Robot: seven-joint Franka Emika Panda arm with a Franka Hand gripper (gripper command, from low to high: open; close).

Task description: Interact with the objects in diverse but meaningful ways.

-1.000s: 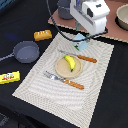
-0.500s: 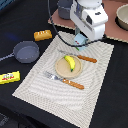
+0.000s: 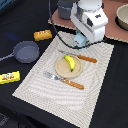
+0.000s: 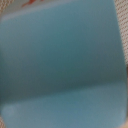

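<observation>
In the exterior view a light blue carton [image 3: 80, 41] stands at the far edge of the striped placemat [image 3: 95, 95]. My gripper [image 3: 81, 35] is right over the carton, and the white hand hides the fingers. The carton's blue wall [image 4: 60, 65] fills the wrist view, blurred and very close. A yellow banana [image 3: 70, 62] lies on a round beige plate [image 3: 60, 72]. The orange-brown bread loaf [image 3: 42, 34], the dark grey pot [image 3: 26, 51] and the flat yellow packet [image 3: 9, 77] sit on the black table at the exterior view's left.
A knife [image 3: 82, 58] and a fork [image 3: 65, 80], both orange-handled, flank the plate. Behind the mat a brown board [image 3: 112, 31] carries a grey container [image 3: 65, 7] and a beige bowl [image 3: 122, 17]. A black cable hangs near the arm.
The hand has come down, still open, at the blue carton. The carton and the other items have stayed in place.
</observation>
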